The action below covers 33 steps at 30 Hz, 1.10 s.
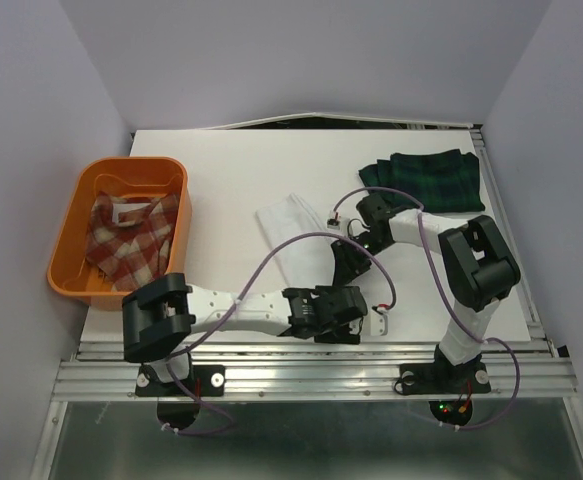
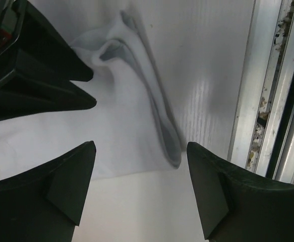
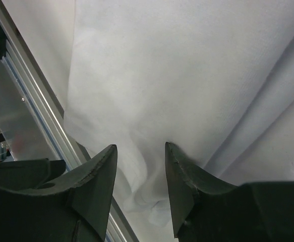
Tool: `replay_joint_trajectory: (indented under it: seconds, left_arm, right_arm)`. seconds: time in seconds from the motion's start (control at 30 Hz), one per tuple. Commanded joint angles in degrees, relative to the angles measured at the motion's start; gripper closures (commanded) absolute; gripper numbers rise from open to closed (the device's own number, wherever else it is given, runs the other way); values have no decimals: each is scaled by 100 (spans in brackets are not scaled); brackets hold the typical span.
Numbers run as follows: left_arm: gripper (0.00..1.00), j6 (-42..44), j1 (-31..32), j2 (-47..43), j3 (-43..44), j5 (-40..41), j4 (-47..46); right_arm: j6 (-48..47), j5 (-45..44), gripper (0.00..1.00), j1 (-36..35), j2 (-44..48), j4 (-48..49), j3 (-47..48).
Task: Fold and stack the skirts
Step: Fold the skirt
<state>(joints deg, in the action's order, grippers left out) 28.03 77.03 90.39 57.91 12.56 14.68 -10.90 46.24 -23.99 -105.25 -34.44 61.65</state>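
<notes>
The white skirt [image 1: 286, 232] lies at the table's middle, its near part under both grippers. My right gripper [image 1: 346, 263] presses down on its near edge; in the right wrist view its jaws [image 3: 140, 146] stand narrow with a bunch of white cloth [image 3: 177, 65] puckered between them. My left gripper [image 1: 357, 312] is open and empty just in front, facing the skirt's edge [image 2: 121, 126] from bare table [image 2: 140, 146]. The right fingers [image 2: 61, 96] show at its upper left beside a raised fold. The green-navy plaid skirt [image 1: 426, 180] lies folded at the back right. The red-and-tan plaid skirt [image 1: 131, 235] sits in the basket.
The orange plastic basket [image 1: 71, 225] stands at the table's left edge. The metal rail along the table's near edge [image 1: 311, 350] runs close to both grippers, also shown in the left wrist view [image 2: 268, 101] and the right wrist view [image 3: 25, 101]. Cables loop over the arms.
</notes>
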Motion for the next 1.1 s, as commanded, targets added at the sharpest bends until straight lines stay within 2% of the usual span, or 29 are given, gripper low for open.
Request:
replay_joint_trajectory:
  seconds: [0.0, 0.13, 0.37, 0.57, 0.67, 0.7, 0.8, 0.93, 1.0, 1.07]
  left_arm:
    - [19, -438, 110, 372, 413, 282, -131]
    - [24, -562, 136, 804, 660, 317, -132]
    - [30, -580, 31, 1218, 423, 564, -325]
    - [45, -597, -135, 1376, 291, 687, -316]
    - [66, -615, -285, 1464, 282, 591, -264]
    - [81, -606, -329, 1316, 265, 468, -264]
    - [99, -510, -408, 720, 142, 108, -115]
    - [100, -281, -391, -20, 18, -455, 228]
    - [100, -141, -400, -302, 1, -947, 500]
    - [100, -35, -400, -495, -8, -1472, 684]
  right_arm:
    - [52, 8, 52, 8, -13, 156, -100]
    - [131, 43, 52, 8, -31, 148, -100]
    - [176, 34, 52, 8, -13, 148, -135]
    - [246, -62, 52, 8, -39, 156, -258]
    - [299, -36, 52, 8, 5, 156, -346]
    - [316, -53, 53, 8, 31, 165, -355]
    - [395, -141, 52, 8, 224, 200, -251]
    - [562, -115, 45, 8, 242, 183, 373]
    - [624, -194, 37, 61, 198, 174, 915]
    - [589, -299, 33, 113, 155, 183, 1304]
